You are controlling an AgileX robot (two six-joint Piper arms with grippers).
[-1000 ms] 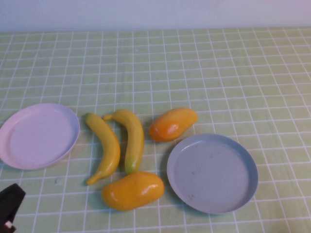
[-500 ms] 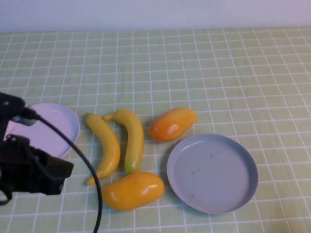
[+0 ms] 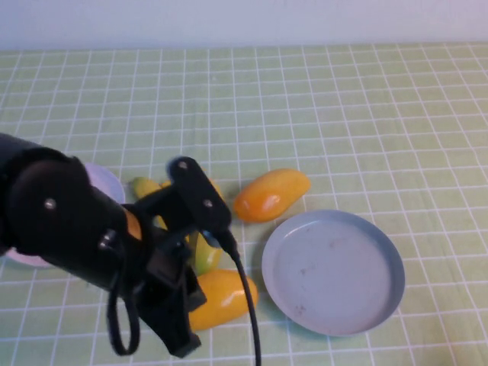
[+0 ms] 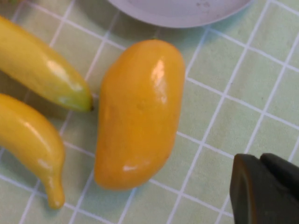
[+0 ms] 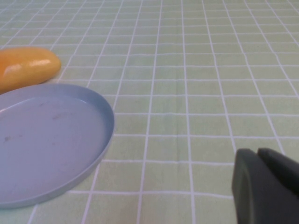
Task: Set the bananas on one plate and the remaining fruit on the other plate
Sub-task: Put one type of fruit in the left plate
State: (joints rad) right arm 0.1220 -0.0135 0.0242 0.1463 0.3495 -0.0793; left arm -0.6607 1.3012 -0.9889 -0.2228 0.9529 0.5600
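Left claw [image 4: 266,186] hovers above the near mango [image 4: 140,112]; it is shut; lengthwise centring is advised. Right claw [image 5: 266,186] apparently parked at 5 o'clock.

Two yellow bananas [image 4: 32,107] and near mango [image 4: 139,112] lie mid-table, partly hidden. Far orange mango [image 3: 271,194] lies beside empty grey-blue plate [image 3: 333,272]; pink plate [image 3: 107,183] sits left.
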